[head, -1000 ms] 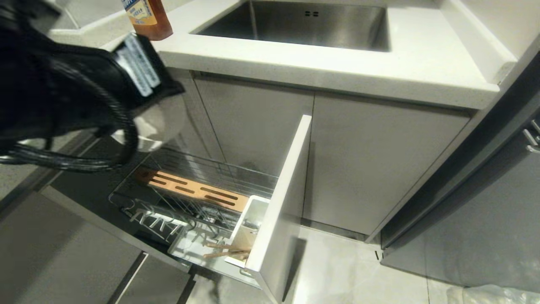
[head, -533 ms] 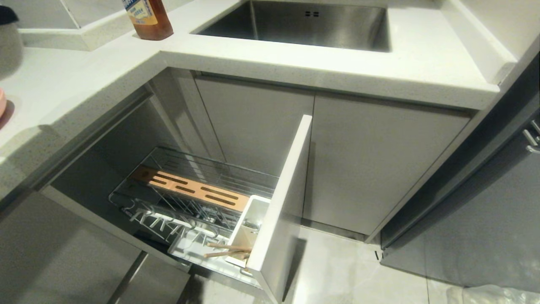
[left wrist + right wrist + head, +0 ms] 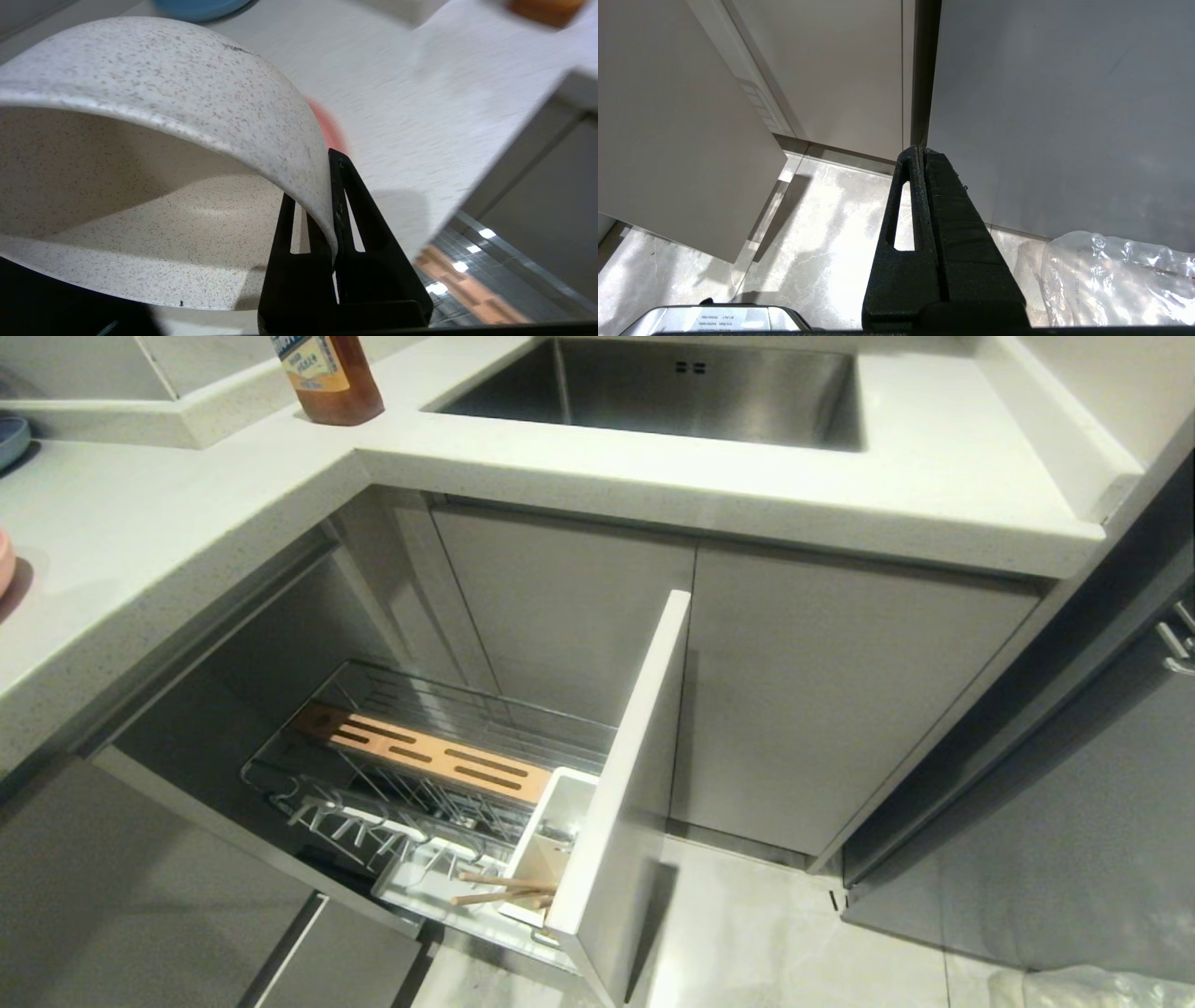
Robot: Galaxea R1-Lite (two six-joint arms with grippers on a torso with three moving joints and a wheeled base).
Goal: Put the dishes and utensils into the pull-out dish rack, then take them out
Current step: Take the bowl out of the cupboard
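My left gripper [image 3: 332,210] pinches the rim of the cream bowl [image 3: 154,154] above the white counter [image 3: 420,107]; beyond sit a pink plate [image 3: 329,130] and a blue dish [image 3: 201,7]. My right gripper [image 3: 922,158] hangs closed, empty, over the floor [image 3: 822,242]. The pull-out dish rack [image 3: 448,784] stands open, 2 chopsticks [image 3: 504,889] in its caddy [image 3: 551,840].

A home kitchen: steel sink [image 3: 672,387] in white countertop [image 3: 747,495], grey cabinet doors [image 3: 840,700], pull-out dish rack [image 3: 439,803].
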